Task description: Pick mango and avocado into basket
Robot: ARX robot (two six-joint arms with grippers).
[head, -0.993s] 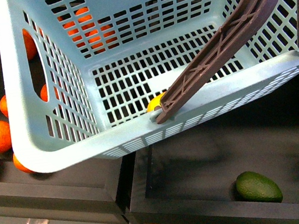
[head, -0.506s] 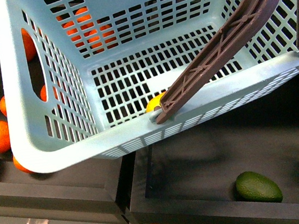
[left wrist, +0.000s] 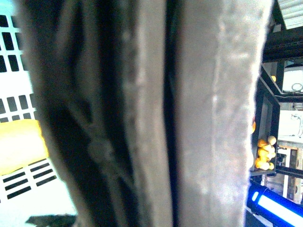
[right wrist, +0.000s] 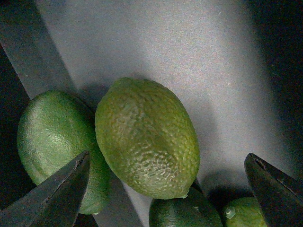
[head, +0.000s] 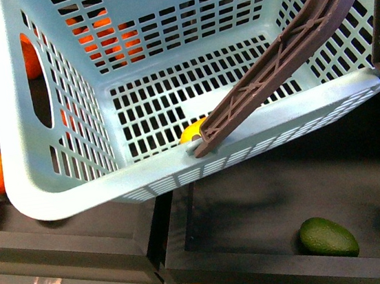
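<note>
Basket (head: pixel 64 192) tilting above trays, one mango (head: pixel 191 131) lying inside by handle (head: pixel 283 54). Right gripper (right wrist: pixel 165 161) spreading wide around one avocado (right wrist: pixel 147 137) — three more green fruits (right wrist: pixel 52 142) crowding beside. Left gripper — grip impossible to tell, its wrist view blurring out.

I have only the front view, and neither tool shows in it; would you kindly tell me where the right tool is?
Observer: The right tool is open, straddling one avocado.
Operator: Thank you. Is anything crowding that fruit?
Observer: Yes, a second avocado lies right beside it, near one tip of the tool.
Operator: And the left tool?
Observer: Its wrist view is filled by the blurred basket handle, very close to the lens; I cannot tell whether the tool is shut on it.
</note>
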